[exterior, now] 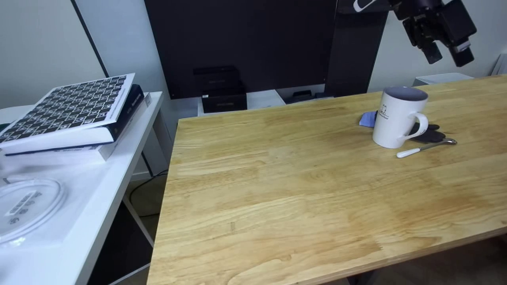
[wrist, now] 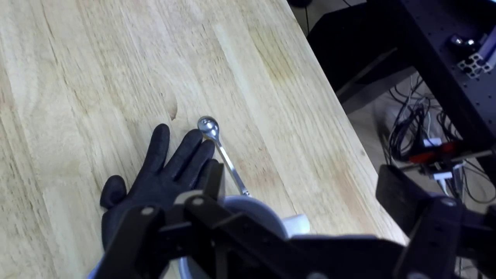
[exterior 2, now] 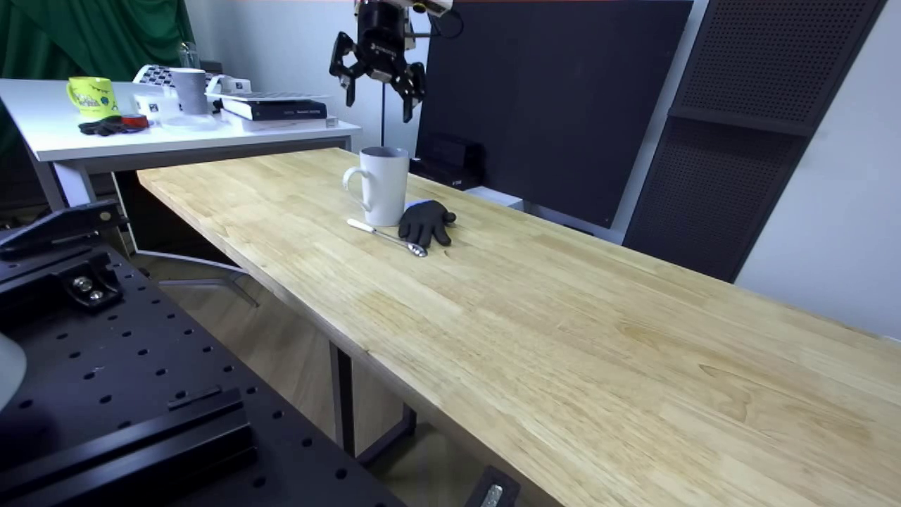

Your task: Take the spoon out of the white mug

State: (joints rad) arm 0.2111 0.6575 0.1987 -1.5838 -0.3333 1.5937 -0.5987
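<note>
The white mug stands upright on the wooden table, with a grey-blue inside and a side loop handle; it also shows in an exterior view. The spoon has a silver bowl and shaft and a white handle end. It lies on the table beside the mug in both exterior views. In the wrist view the spoon shows with its handle end hidden behind the mug rim. My gripper is open and empty, well above the mug. In the wrist view its fingers are wide apart, and it hides most of the mug.
A black glove with a blue cuff lies against or close beside the mug and spoon. A white side table with books, a yellow mug and a grey cup stands past the table's end. A black perforated platform runs alongside.
</note>
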